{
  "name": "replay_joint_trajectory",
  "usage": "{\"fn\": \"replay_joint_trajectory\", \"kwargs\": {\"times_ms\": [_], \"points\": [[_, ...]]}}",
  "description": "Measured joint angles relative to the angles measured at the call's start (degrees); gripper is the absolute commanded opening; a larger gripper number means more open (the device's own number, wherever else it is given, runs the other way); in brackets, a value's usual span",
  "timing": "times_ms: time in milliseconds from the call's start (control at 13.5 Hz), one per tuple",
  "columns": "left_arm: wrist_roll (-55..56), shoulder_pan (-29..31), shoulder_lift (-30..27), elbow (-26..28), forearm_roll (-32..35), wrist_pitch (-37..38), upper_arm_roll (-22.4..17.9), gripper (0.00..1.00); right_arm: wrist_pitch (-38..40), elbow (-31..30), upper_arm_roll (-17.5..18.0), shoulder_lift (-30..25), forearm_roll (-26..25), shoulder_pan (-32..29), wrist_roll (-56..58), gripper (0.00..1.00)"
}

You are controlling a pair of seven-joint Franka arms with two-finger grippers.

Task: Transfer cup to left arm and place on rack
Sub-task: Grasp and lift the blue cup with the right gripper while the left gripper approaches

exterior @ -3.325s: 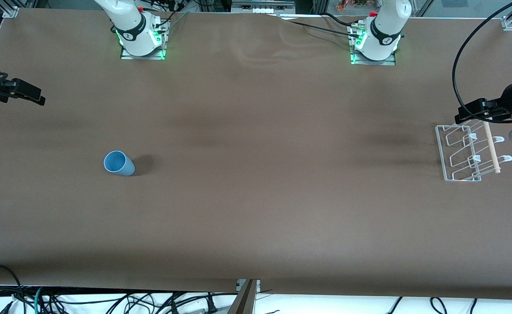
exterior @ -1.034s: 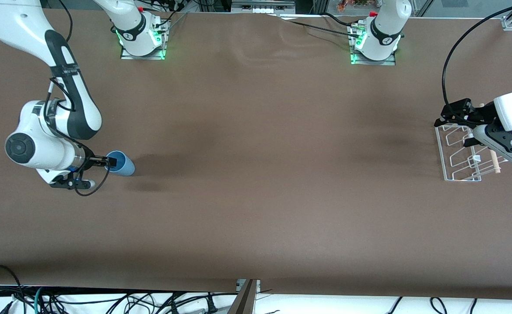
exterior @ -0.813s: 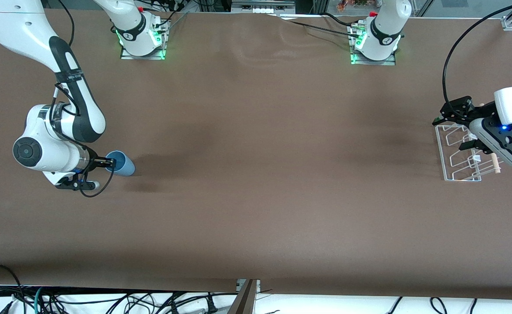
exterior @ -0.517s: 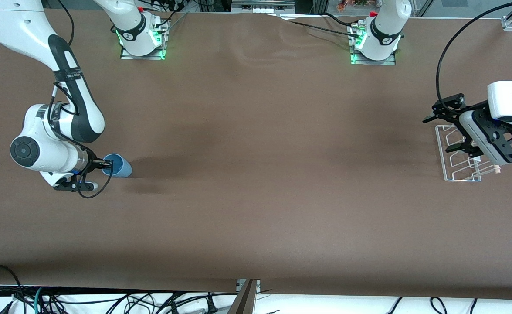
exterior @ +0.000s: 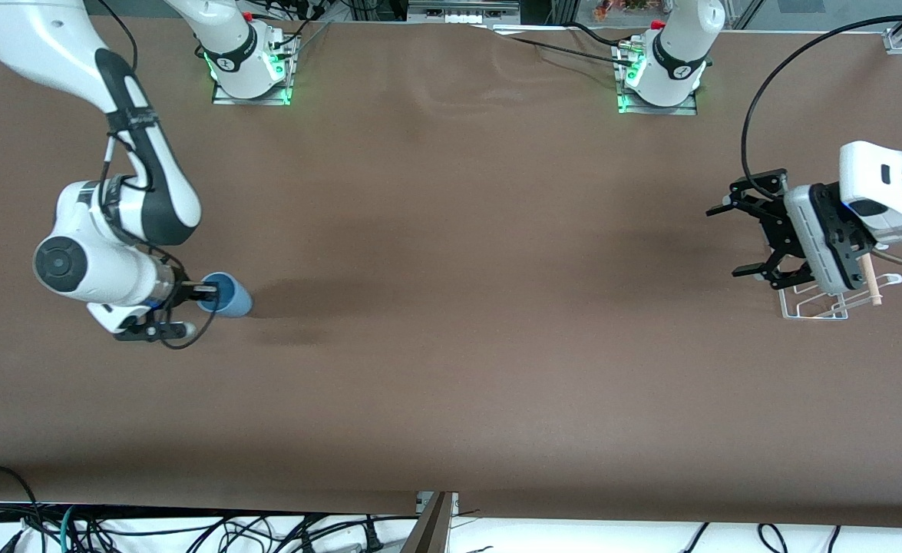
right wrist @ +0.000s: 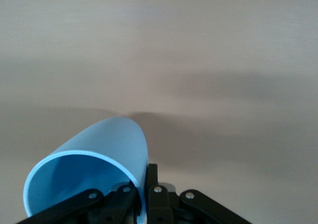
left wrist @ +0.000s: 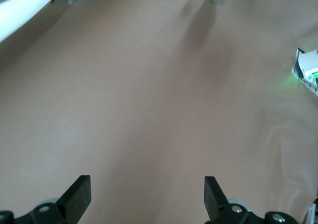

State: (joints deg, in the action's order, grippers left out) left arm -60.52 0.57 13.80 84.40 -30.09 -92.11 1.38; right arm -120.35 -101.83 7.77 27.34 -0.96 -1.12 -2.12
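I have the right gripper with its fingers pinched on the cup rim, over the counter at the right arm's end. The left gripper, fingers apart, hangs beside the rack. Next I judge a carry toward mid-counter for the handover.

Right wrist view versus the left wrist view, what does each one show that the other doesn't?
Only the right wrist view shows the right gripper shut on the cup's rim, one finger inside, and the cup's hollow interior. Only the left wrist view shows the left gripper, fingers spread wide and empty, plus a green-lit arm base. Both show the blue cup and the brown table.
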Motion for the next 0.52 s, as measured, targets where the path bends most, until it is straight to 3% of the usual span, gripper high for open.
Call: {"fn": "replay_joint_trajectory", "kwargs": {"times_ms": [517], "points": [[-6.65,-0.30,0.43,4.60,-2.35,-11.41,9.94,1.00,6.66,4.88,10.24,-1.42,26.71,0.62,-0.07,0.00]]}}
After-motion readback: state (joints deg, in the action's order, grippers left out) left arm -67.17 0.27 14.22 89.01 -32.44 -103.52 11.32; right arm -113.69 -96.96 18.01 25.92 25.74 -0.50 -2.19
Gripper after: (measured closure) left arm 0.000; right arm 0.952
